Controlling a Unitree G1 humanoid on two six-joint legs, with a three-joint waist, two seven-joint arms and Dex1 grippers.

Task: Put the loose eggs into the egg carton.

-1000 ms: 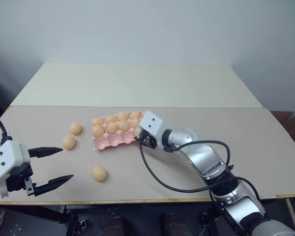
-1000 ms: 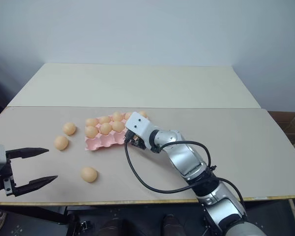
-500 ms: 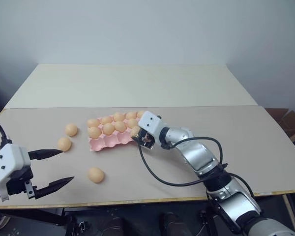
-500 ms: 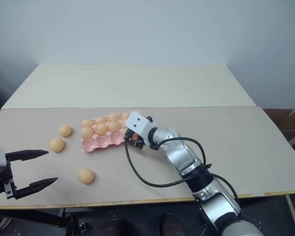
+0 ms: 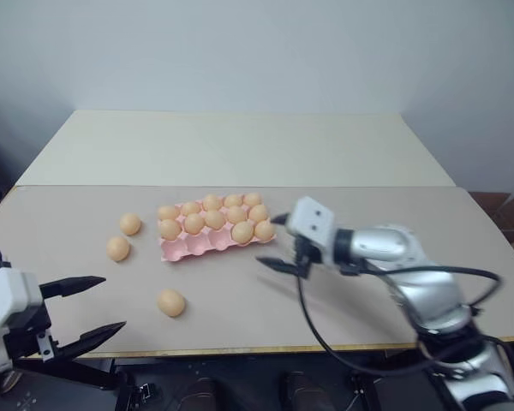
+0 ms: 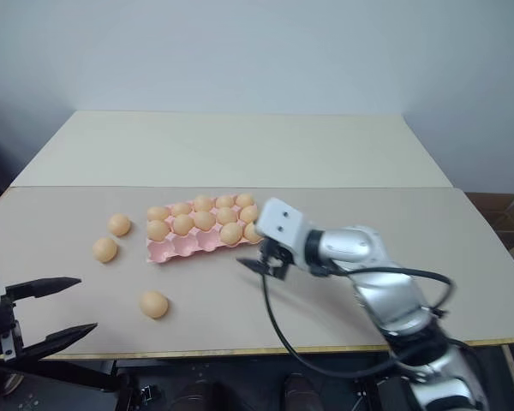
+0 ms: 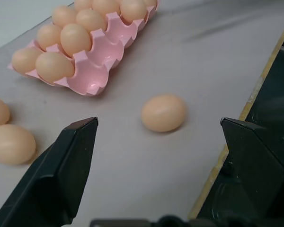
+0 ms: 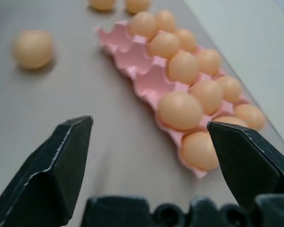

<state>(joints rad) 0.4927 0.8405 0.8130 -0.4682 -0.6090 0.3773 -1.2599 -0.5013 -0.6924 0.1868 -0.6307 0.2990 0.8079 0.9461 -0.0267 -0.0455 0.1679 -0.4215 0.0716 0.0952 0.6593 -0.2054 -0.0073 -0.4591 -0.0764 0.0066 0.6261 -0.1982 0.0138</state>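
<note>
The egg carton (image 5: 212, 229) lies at the centre of the frame on my bench (image 5: 368, 214), its long axis running left to right and tilted up toward the right. 3 loose eggs (image 5: 170, 302) sit left of it and below it. My right gripper (image 5: 278, 243) hangs released beside the carton's right end, pointing left. My left gripper (image 5: 90, 312) is spread wide at lower left, empty.

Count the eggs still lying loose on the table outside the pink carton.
3. Two lie close together left of the egg carton, one farther back and one nearer. The third sits alone toward the table's front edge.
</note>
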